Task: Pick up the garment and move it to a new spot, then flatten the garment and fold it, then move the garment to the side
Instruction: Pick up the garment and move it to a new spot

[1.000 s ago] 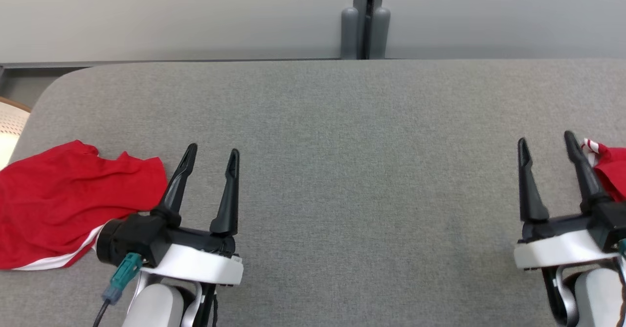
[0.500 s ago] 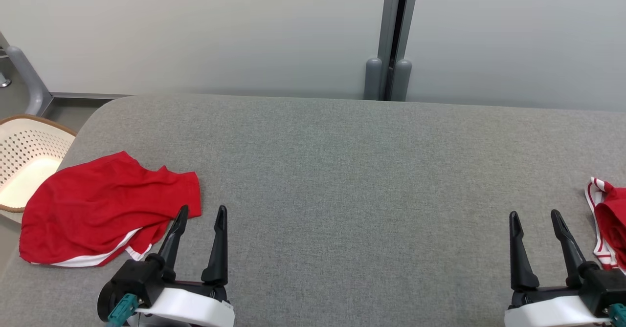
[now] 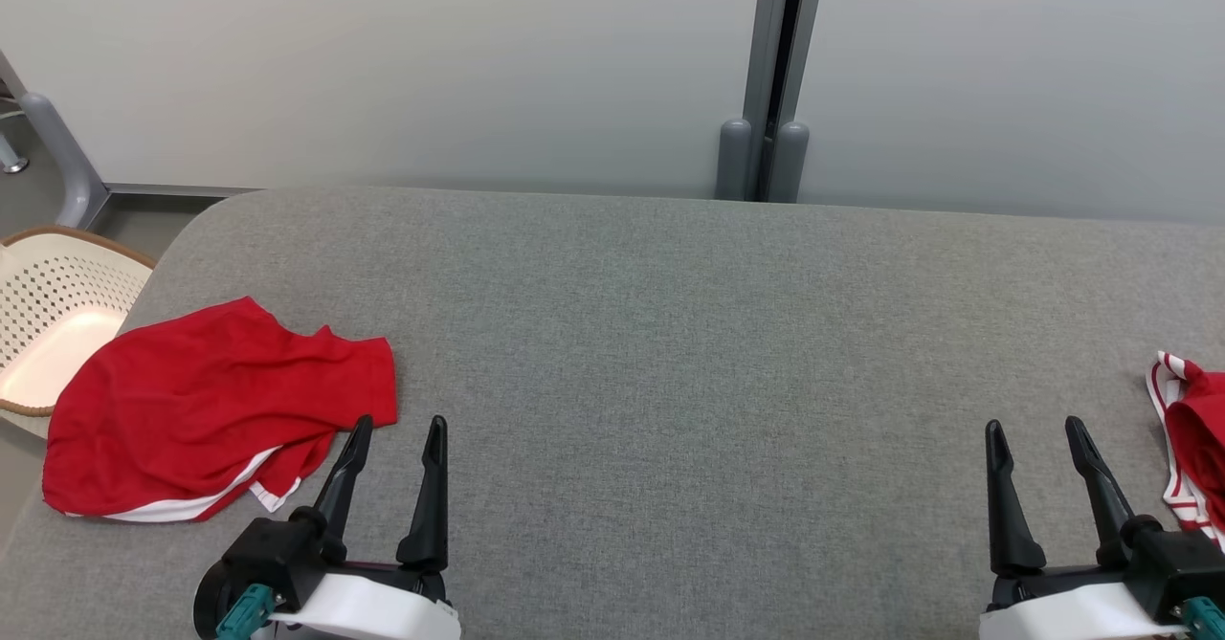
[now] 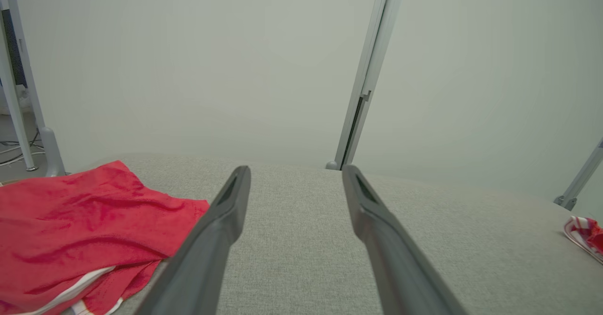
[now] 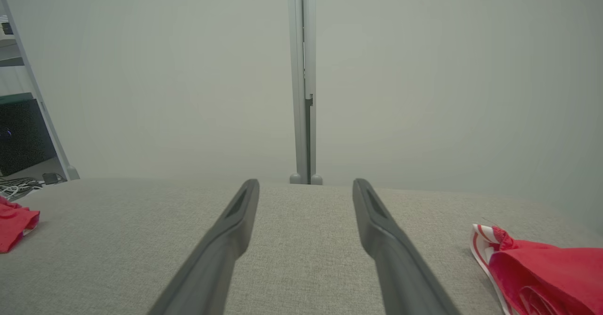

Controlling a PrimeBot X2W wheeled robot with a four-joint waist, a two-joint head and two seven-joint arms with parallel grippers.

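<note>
Camera view lifted since a second ago | left fingers (image 3: pixel 429 496) wide apart, empty, beside red garment (image 3: pixel 191 410) | right fingers (image 3: pixel 1005 506) likewise, near striped-trim garment (image 3: pixel 1196 449) on bench (image 3: pixel 670 334)

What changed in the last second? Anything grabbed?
The head camera tilted up, so everything shifted down the view. The left gripper and right gripper seem drawn back slightly toward the robot. Nothing grabbed: both stay open and empty; the red garment and striped garment lie unmoved.

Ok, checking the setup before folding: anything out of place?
Two things: the red garment lies crumpled at the table's left edge, and a second, stripe-trimmed garment is bunched at its right edge.
</note>
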